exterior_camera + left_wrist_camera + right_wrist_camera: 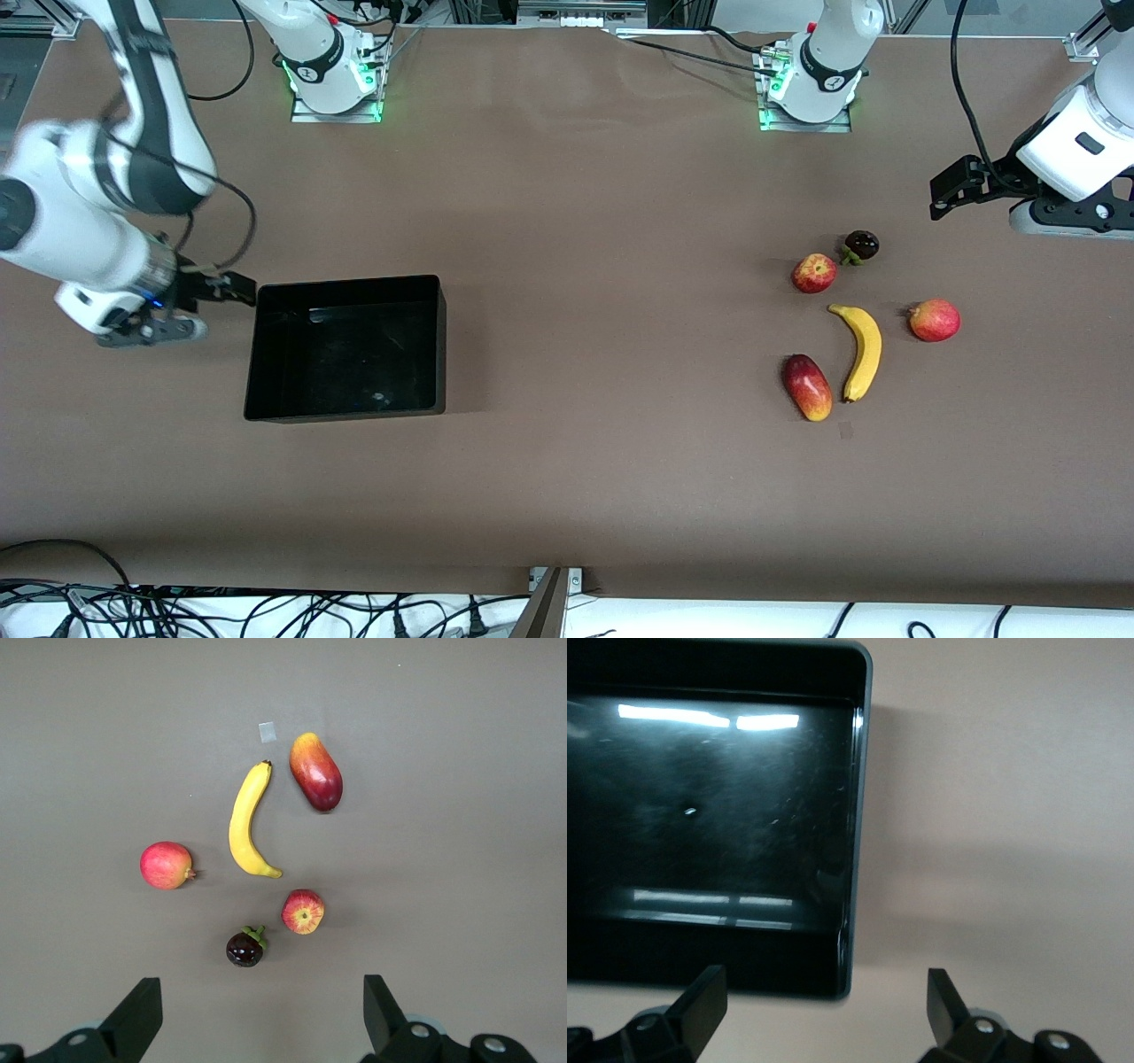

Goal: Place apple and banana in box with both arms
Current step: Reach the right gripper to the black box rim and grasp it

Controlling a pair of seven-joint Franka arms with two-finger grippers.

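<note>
Both hands [257, 1014] [824, 1010] wide open — empty

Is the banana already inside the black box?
No, the banana lies on the table among the other fruits toward the left arm's end, and the box holds no fruit.
</note>
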